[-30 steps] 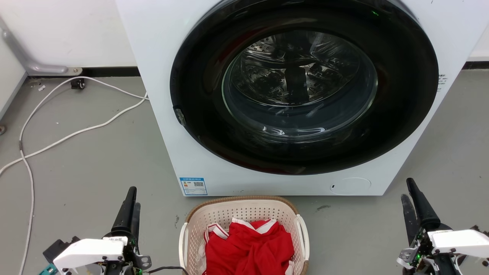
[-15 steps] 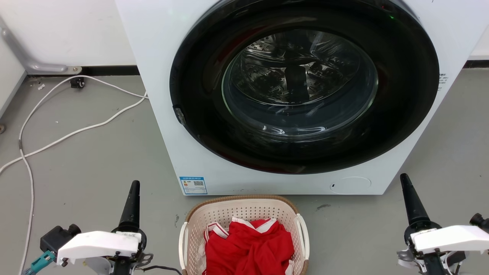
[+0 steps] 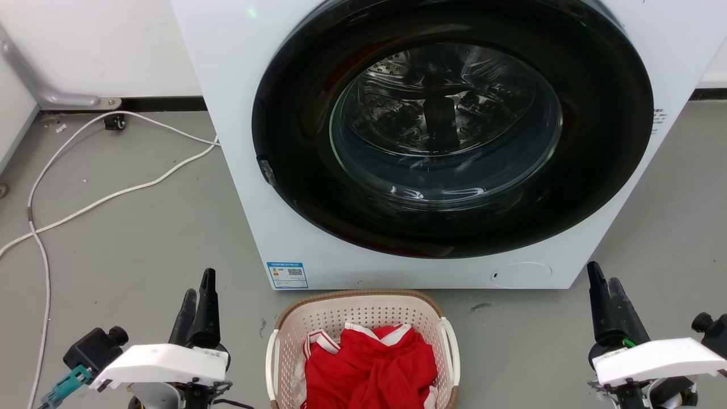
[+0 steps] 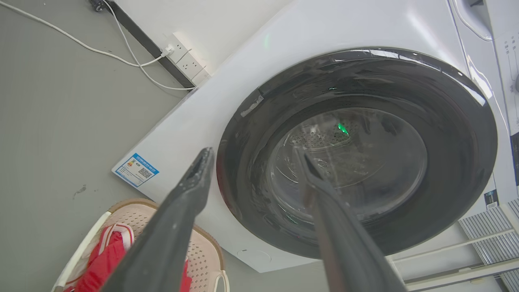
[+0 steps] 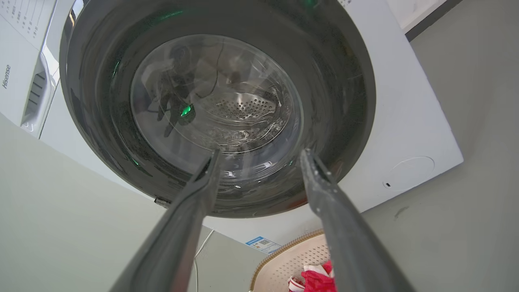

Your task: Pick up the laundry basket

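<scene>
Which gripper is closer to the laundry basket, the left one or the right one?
Left. The left gripper is just off the left side of the laundry basket; the right gripper stands farther out from its right side.

Perforated cream plastic laundry basket — woven-look brown rim; red cloth garment; washing machine glossy white — shiny metal drum.

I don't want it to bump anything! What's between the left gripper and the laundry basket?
Just bare grey floor with one small dark scuff, seen in the head view between the left gripper and the laundry basket.
</scene>
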{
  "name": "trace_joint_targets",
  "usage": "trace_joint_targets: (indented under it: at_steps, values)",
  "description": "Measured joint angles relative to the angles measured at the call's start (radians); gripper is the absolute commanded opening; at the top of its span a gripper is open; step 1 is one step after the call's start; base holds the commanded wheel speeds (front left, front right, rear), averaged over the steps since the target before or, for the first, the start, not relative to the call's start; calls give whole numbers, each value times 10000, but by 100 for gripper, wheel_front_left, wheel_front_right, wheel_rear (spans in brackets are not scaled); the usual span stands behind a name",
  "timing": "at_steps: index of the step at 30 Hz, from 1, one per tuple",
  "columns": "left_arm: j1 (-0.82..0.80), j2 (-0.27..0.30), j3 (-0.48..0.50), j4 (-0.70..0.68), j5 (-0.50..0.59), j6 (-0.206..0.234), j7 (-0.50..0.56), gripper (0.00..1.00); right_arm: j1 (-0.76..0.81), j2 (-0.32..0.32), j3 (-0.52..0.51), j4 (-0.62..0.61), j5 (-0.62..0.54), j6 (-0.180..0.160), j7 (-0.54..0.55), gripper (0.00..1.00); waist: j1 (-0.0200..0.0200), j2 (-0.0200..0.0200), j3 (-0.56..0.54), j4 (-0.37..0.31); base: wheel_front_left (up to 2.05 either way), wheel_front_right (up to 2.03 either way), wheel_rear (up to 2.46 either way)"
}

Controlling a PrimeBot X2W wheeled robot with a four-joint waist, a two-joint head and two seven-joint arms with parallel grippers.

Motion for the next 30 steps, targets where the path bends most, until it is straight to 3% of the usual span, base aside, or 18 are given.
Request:
trace_joint_targets:
  at_steps: [30]
  values:
    - [182, 15, -247, -282, 3862, 174, -903, 100, 263, -4, 190, -725, -4121, 2, -892, 100, 0, 0, 67, 22, 0, 0, 0]
